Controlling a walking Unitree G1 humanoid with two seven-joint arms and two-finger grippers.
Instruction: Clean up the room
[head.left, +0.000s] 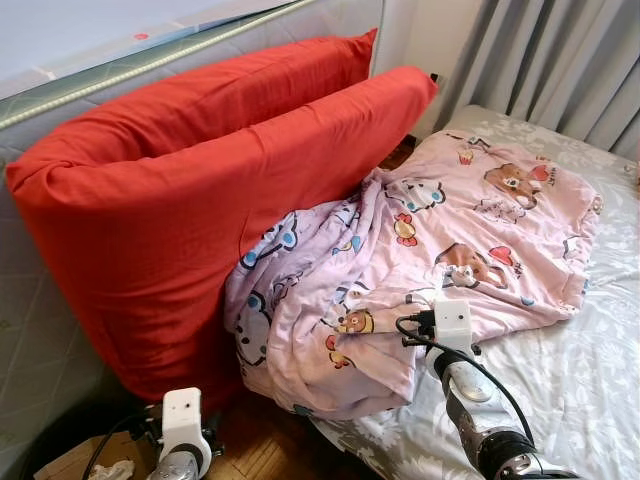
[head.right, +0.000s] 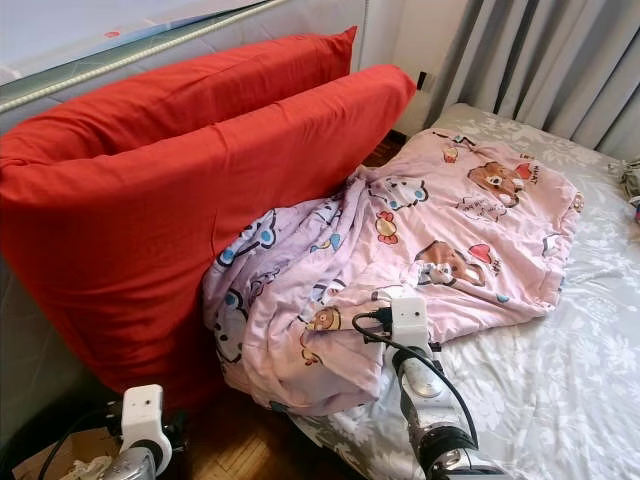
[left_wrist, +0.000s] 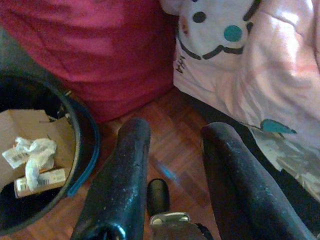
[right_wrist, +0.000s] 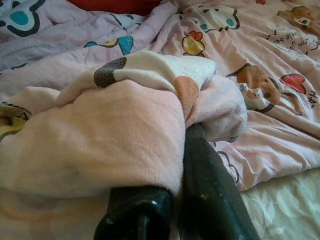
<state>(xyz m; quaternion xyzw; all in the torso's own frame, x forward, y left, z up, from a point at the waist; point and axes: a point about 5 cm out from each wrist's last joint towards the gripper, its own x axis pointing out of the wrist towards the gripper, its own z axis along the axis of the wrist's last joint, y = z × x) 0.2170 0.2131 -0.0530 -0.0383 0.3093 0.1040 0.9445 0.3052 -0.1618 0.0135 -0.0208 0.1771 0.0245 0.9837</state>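
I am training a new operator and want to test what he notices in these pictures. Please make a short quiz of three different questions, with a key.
1. True or false: the right end effector is shut on a fold of the pink blanket.
2. What stands on the wooden floor beside the left end effector?
A. a black bin holding paper rubbish
B. a blue chair
C. a stack of books
3. Fill in: the folded red mattress leans against the ____.

Key: 1 true; 2 A, the black bin; 3 pale mattress.
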